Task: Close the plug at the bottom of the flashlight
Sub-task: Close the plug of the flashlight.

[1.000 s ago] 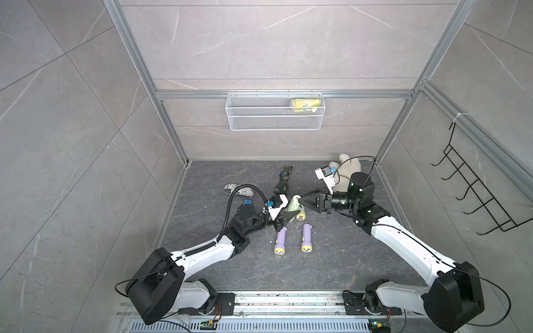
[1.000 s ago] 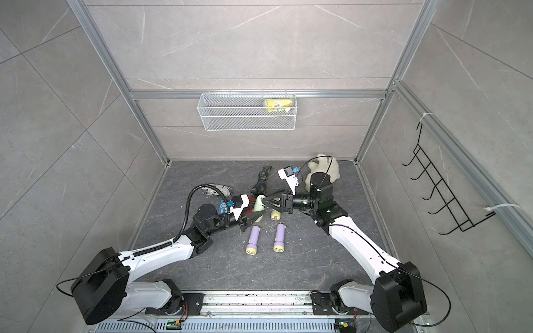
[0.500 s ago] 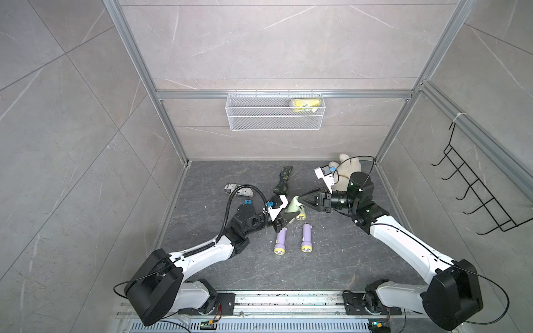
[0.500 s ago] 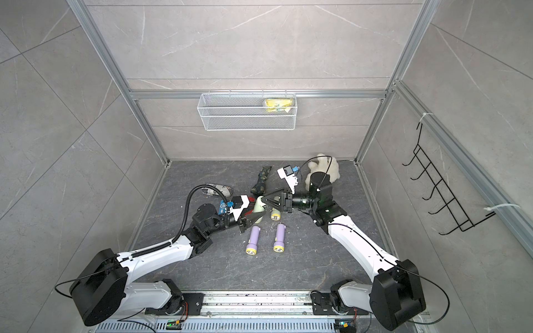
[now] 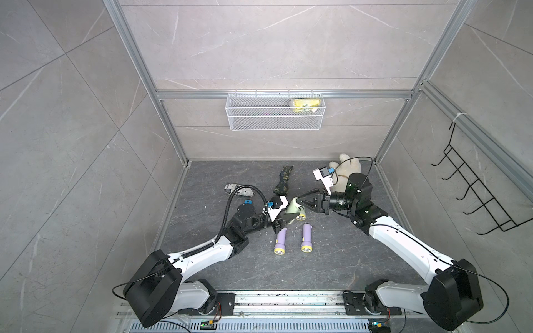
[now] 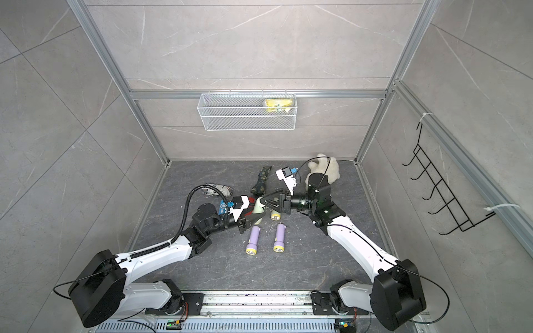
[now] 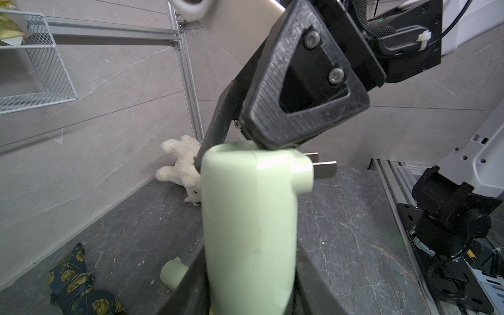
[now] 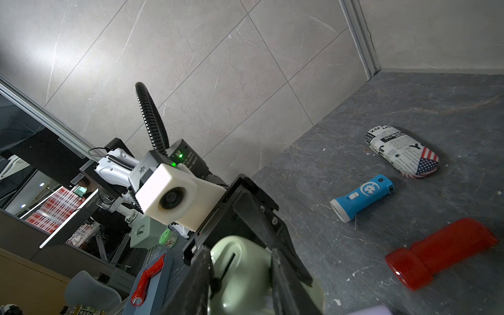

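Wire basket (image 5: 259,124): hangs on the back wall at 12 o'clock and holds one yellow packet (image 5: 305,104) at its 3 o'clock end.
Printed case (image 8: 402,155): shut, lying flat on the floor at about 10 o'clock from the flashlight; what is inside is hidden.
Flashlight (image 7: 249,218): pale green, with a smooth rounded plastic body. It is held off the floor near mid-floor, between the two arms, in both top views.
Plug (image 7: 313,166): the hinged piece at the tail corner is swung out, and two flat metal prongs stand crosswise to the body.
Long axis: runs roughly from 7 to 1 o'clock in the top views. The tail end points toward 1 o'clock and is tilted upward; the head end is buried in the left jaws.
Left gripper (image 5: 285,220): reaches in from 8 o'clock, clenched on the lower body of the flashlight.
Right gripper (image 5: 301,201): reaches in from 3 o'clock. Its jaws are drawn in on the tail end with a finger against each side, one pad just beside the plug.
Floor nearby: two purple flashlights (image 5: 280,241) lie side by side at 6 o'clock from it, with their yellow heads toward 6 o'clock. A plush toy (image 5: 344,173) sits in the back corner at 2 o'clock.
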Controlling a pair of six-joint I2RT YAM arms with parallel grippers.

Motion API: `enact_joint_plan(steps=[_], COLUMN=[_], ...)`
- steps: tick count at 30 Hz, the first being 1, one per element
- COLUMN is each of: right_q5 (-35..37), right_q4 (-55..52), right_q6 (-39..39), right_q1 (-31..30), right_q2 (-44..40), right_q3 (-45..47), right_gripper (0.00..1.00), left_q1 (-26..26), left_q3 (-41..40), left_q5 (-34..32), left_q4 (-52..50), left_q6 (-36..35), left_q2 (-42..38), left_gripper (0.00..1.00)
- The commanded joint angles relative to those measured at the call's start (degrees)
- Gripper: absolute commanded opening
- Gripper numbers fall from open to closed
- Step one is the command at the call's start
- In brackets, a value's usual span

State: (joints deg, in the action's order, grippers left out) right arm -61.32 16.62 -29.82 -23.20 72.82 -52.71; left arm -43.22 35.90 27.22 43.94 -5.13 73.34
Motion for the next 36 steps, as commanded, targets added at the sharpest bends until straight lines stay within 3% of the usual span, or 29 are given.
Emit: enact_joint_plan(steps=[1,12,18,24,36], right_q5=[-1.5,-1.6,0.0,0.2,1.8], right_q4=[-0.9,0.1,-6.2,-8.2,-10.9], right_q6=[1.2,1.2,5.9,7.6,10.3], right_q1=[-1.3,-1.6,-2.3,-3.0,-4.4], right_q2=[-0.9,-1.3,-1.0,0.8,3.8], right_q3=[1.6,2.5,1.1,0.0,-1.3], right_gripper=[0.39,0.40,0.36,0.25,0.25], left_q1=[0.7,3.1,3.1,2.8,2.5], left_q3=[1.6,1.6,3.6,5.9,6.6], left_q5=[2.4,6.1,7.9,9.1,9.8], left_q4=[7.4,12.4,8.6,2.7,-1.2], left_q6=[1.7,8.2,7.7,4.9,2.4], left_q2=[-1.9,-1.4,-1.2,-1.2,-2.8], left_gripper=[0.00,0.00,0.00,0.00,0.00])
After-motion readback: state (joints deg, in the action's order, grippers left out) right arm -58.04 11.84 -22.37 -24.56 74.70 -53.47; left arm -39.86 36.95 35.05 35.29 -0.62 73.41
